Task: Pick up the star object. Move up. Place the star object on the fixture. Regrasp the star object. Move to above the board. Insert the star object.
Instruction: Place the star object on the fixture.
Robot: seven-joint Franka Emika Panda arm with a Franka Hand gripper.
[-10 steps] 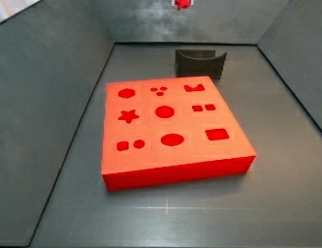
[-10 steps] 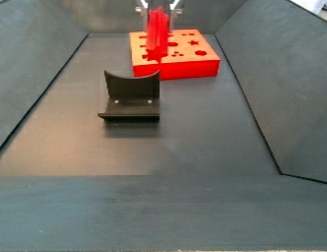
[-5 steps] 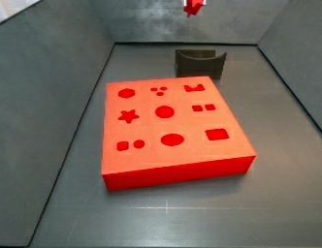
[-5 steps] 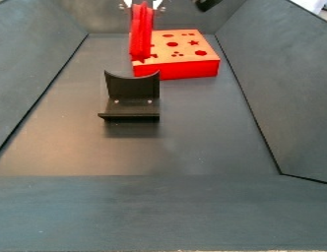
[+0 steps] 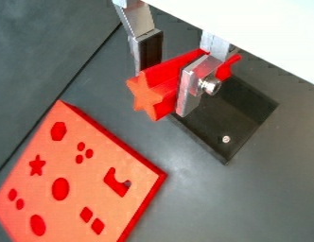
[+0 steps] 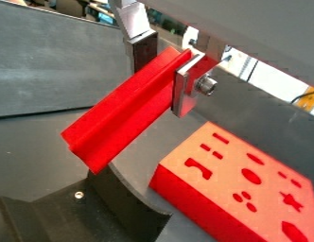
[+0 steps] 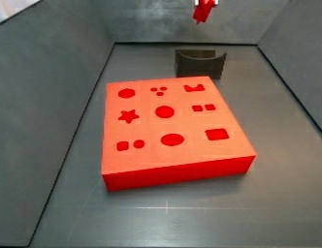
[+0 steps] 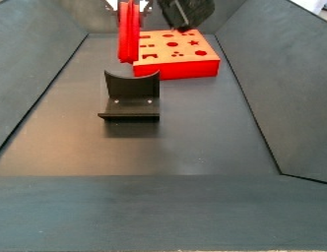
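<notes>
The star object [image 5: 149, 95] is a long red bar with a star-shaped end. My gripper [image 5: 168, 83] is shut on it, and the bar lies between the dark pad and the silver plate; both wrist views show this [image 6: 164, 83]. In a side view the bar [image 8: 128, 31] hangs upright, high in the air above the fixture [image 8: 129, 95]. In a side view only its lower end [image 7: 203, 10] shows at the top edge, above the fixture [image 7: 200, 63]. The red board [image 7: 171, 126] has a star hole [image 7: 127, 116].
The board [image 8: 175, 54] lies on the dark floor beyond the fixture. The bin's sloping grey walls [image 7: 48, 58] close in both sides. The dark arm body [image 8: 186, 12] hangs beside the bar. The fixture [image 5: 229, 113] lies below the gripper.
The star object has moved sideways with the gripper, away from over the board and toward the fixture, still high in the air. The board and the fixture have not moved.
</notes>
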